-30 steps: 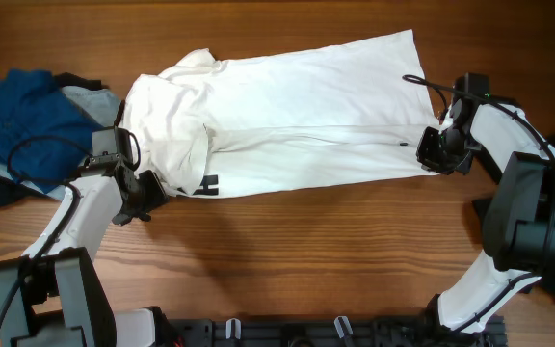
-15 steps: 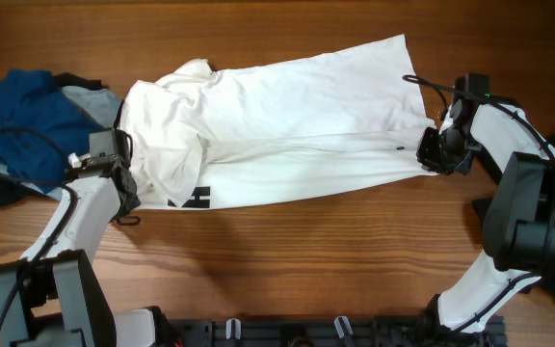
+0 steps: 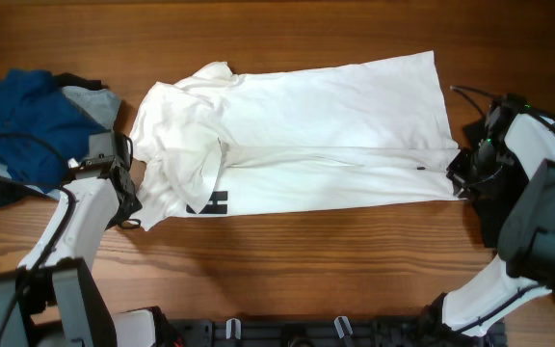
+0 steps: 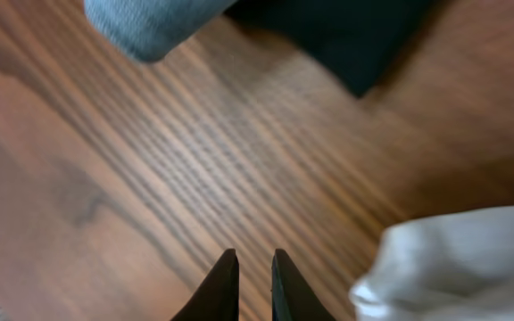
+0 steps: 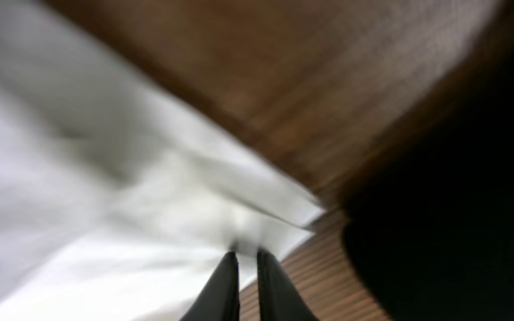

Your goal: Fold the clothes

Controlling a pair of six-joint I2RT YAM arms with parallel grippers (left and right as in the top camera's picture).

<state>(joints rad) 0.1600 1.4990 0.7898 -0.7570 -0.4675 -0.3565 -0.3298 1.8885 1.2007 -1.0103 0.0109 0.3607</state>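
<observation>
White T-shirt (image 3: 335, 116) lies spread out across the middle of the surface (image 3: 306, 260), black print (image 3: 210, 204) at its lower left. Right end effector (image 5: 246, 265) is clamped on the shirt's right hem edge. Left end effector (image 4: 253, 267): tips nearly together, only bare wood between them, shirt fabric just beside. Blue garment heap (image 3: 22, 120) sits far left.

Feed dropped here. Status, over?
Right fingers shut on T-shirt hem. Left fingers shut, empty, beside it. T-shirt spread, sleeve end rumpled. Clothes pile far left, nothing blocking.
</observation>
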